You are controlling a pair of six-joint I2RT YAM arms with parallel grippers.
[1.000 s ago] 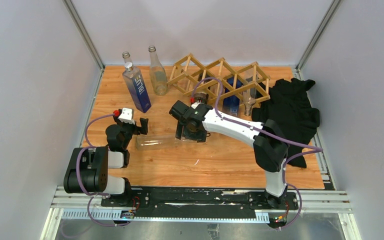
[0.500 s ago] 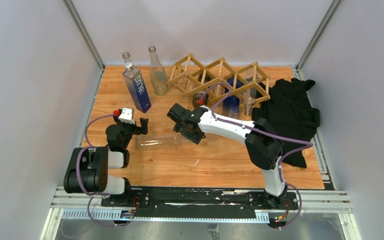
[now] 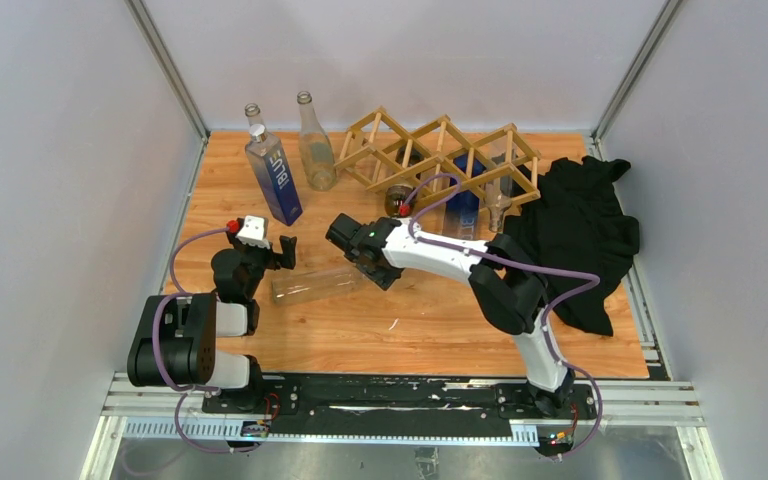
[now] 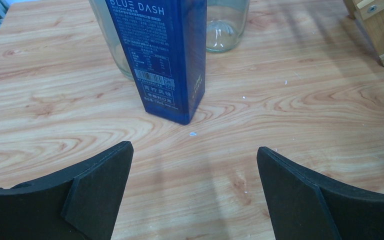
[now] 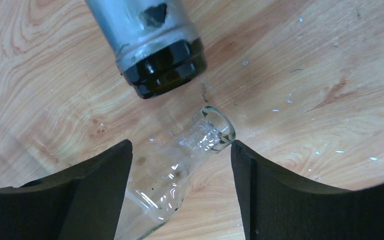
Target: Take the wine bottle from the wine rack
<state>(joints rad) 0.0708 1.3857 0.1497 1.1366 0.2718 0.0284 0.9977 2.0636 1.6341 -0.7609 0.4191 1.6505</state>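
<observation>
The light wooden wine rack (image 3: 440, 152) stands at the back of the table; a corner shows in the left wrist view (image 4: 375, 27). A dark bottle (image 3: 397, 197), a blue bottle (image 3: 463, 200) and a clear bottle (image 3: 500, 203) rest in its lower cells. The dark bottle's base shows in the right wrist view (image 5: 162, 72). A clear glass bottle (image 3: 312, 285) lies on its side on the table. My right gripper (image 3: 358, 268) is open, its fingers either side of that bottle's neck (image 5: 207, 132). My left gripper (image 3: 260, 250) is open and empty.
A tall blue square bottle (image 3: 273, 177), also seen in the left wrist view (image 4: 165, 55), and two clear bottles (image 3: 316, 150) stand at the back left. A black cloth (image 3: 580, 225) lies at the right. Enclosure walls surround the wooden table (image 3: 430, 320).
My right gripper has moved left and turned, coming down around the neck of the lying clear bottle, whose neck end has shifted slightly. The left arm has not moved.
</observation>
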